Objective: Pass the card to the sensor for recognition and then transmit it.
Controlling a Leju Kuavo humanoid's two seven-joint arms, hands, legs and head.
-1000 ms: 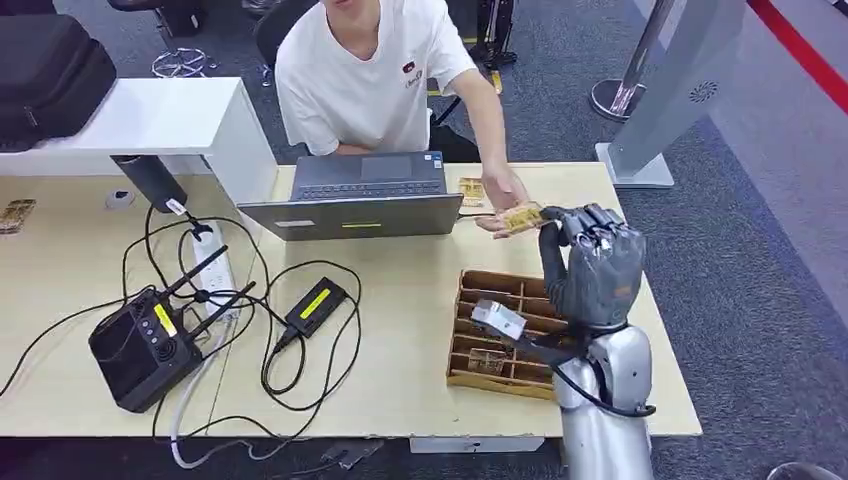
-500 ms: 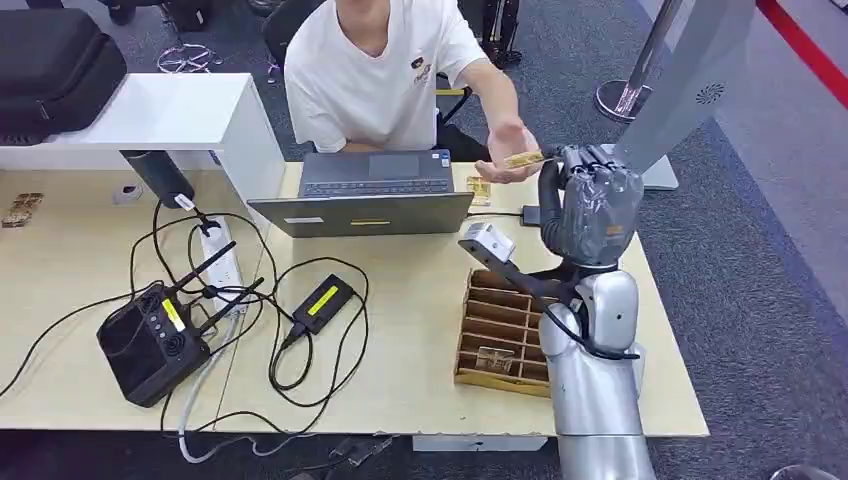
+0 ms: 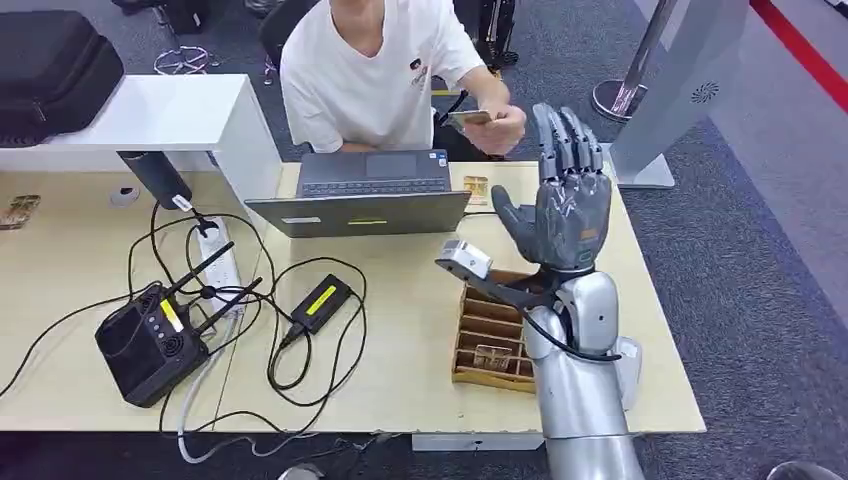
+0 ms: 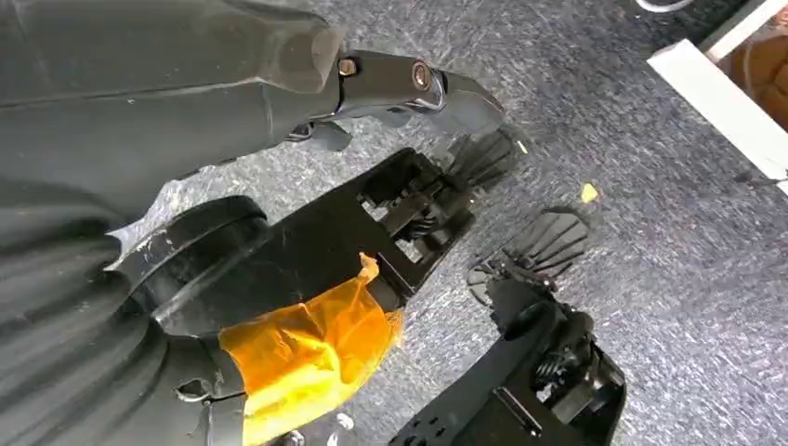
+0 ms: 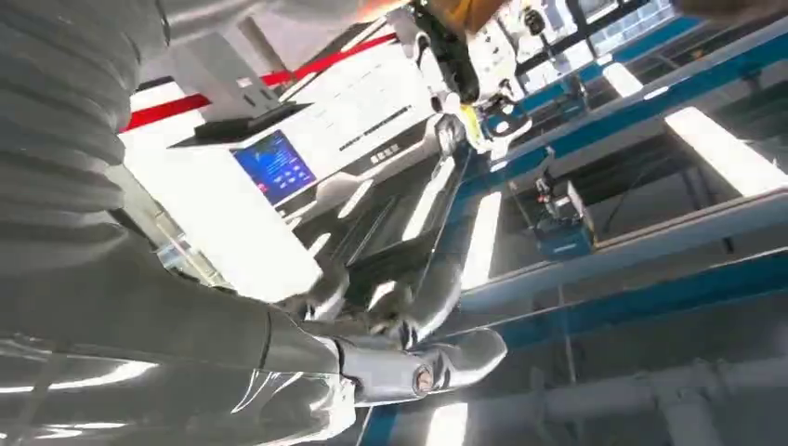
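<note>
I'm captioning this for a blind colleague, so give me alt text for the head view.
The robot's right hand is raised above the light wooden table, fingers spread and holding nothing, while a seated person in a white T-shirt holds the card behind an open laptop. A wooden divided tray lies below the hand, cabled devices at left.

On my tabletop (image 3: pixel 420 330) an open laptop (image 3: pixel 362 198) sits at the far edge, a wooden divided tray (image 3: pixel 492 330) near the right edge. A black device with antennas (image 3: pixel 150 340) lies toward the left among tangled cables (image 3: pixel 300 370), beside a white power strip (image 3: pixel 218 268).
</note>
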